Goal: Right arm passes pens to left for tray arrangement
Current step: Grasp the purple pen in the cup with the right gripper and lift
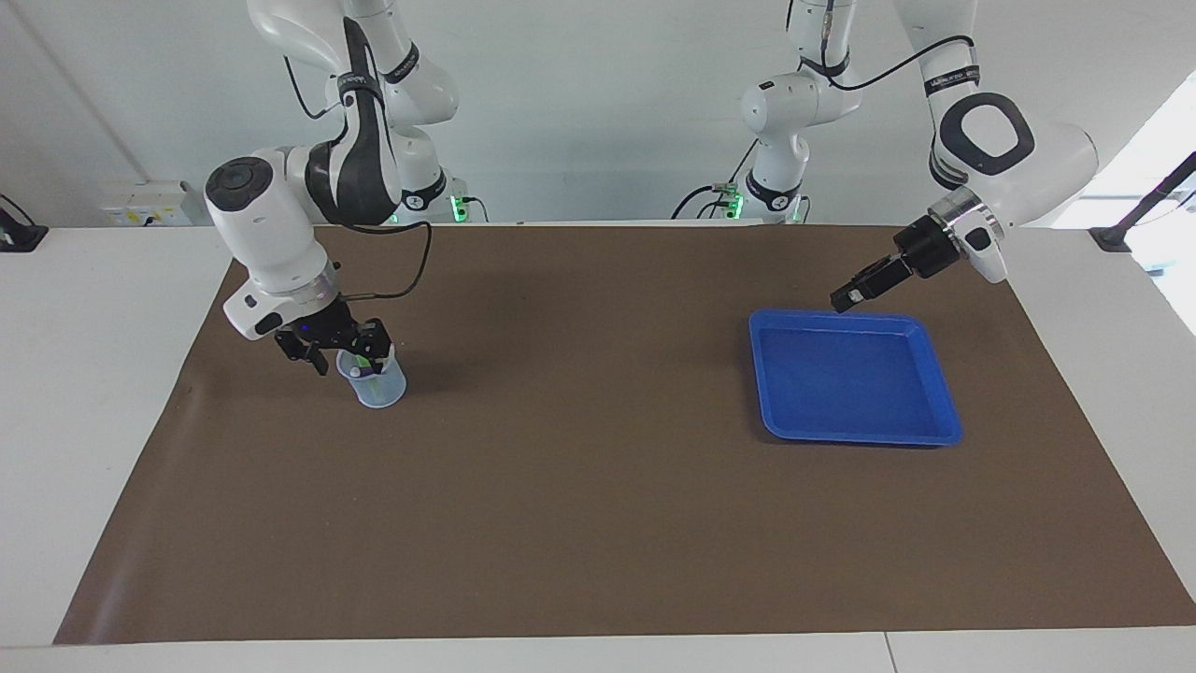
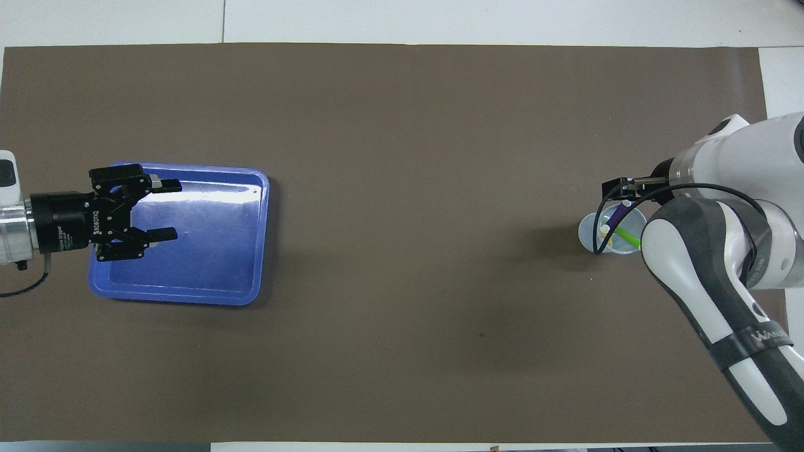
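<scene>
A brown mat (image 1: 598, 486) is seen covering the table. A small translucent bluish cup (image 1: 378, 385) stands on the mat toward the right arm's end of the table, and the three pens are held upright in it: the purple pen (image 2: 619, 211), the yellow pen (image 2: 603, 232) and the green pen (image 2: 625, 236), each leaning against the cup's wall. In the facing view the pens are largely hidden by the gripper, and only a bit of green shows.

The right gripper (image 1: 347, 353) is lowered to the cup's mouth, with its fingers at the pens' upper ends. Whether a pen is touched cannot be told; the fingers are still wide apart, so none is pinched yet. A black cable loops from the right wrist over the cup in the overhead view.

The blue tray (image 1: 939, 393) lies flat on the mat toward the left arm's end of the table, well apart from the cup. Nothing is seen lying in it.

The left gripper (image 2: 164, 209) is held in the air over the tray's edge, its fingers (image 2: 169, 186) spread wide and holding nothing.
</scene>
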Action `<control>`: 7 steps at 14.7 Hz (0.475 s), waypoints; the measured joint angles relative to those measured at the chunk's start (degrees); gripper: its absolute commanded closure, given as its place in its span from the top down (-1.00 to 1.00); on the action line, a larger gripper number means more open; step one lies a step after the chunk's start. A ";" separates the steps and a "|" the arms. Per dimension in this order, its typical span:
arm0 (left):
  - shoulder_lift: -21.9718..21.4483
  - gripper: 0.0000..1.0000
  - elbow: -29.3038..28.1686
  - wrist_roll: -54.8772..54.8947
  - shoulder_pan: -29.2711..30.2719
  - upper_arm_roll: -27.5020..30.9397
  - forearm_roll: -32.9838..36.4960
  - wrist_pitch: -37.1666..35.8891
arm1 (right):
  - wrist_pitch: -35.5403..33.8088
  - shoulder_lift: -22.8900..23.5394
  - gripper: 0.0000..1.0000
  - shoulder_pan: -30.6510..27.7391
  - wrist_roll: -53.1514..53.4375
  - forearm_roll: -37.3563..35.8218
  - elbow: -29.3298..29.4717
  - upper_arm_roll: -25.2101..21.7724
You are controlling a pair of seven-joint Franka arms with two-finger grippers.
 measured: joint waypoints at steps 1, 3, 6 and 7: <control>0.08 1.00 0.00 -0.80 0.01 0.00 -0.16 0.00 | 1.31 -0.04 0.55 0.00 0.00 0.00 -0.98 0.00; 0.09 1.00 0.02 -2.07 0.01 0.00 -0.24 0.03 | 2.61 -0.13 0.43 0.00 0.00 0.00 -2.12 0.00; 0.09 1.00 0.16 -2.79 0.01 -0.03 -0.26 0.05 | 3.14 -0.48 0.03 0.00 0.00 0.01 -2.68 0.00; 0.09 1.00 0.18 -2.82 0.01 -0.04 -0.27 0.06 | 3.37 -0.64 -0.17 0.00 0.00 0.01 -2.80 0.00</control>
